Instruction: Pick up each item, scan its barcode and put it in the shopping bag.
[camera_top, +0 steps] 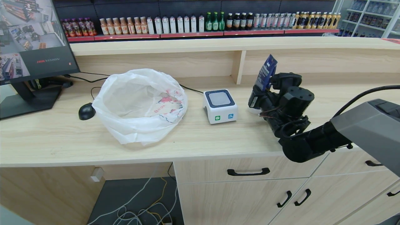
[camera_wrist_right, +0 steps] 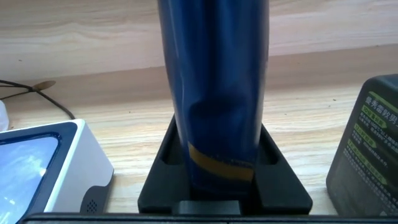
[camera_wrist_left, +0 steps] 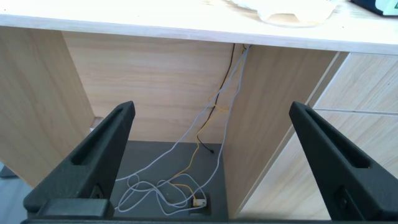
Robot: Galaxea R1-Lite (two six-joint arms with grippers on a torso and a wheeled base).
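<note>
My right gripper [camera_top: 264, 86] is shut on a dark blue packet [camera_top: 266, 72], held upright just right of the white barcode scanner [camera_top: 220, 106] on the counter. The right wrist view has the blue packet [camera_wrist_right: 214, 93] clamped between the fingers, with the scanner [camera_wrist_right: 43, 168] beside it. The white shopping bag [camera_top: 140, 104] lies open on the counter left of the scanner. My left gripper [camera_wrist_left: 217, 168] is open, about level with the counter edge, facing the space under the counter.
A dark grey package [camera_wrist_right: 367, 149] stands on the counter close to the held packet. A black mouse [camera_top: 86, 111] and a monitor [camera_top: 32, 37] sit left of the bag. A raised wooden shelf [camera_top: 237, 47] runs behind. Cables [camera_wrist_left: 180, 180] lie on the floor under the counter.
</note>
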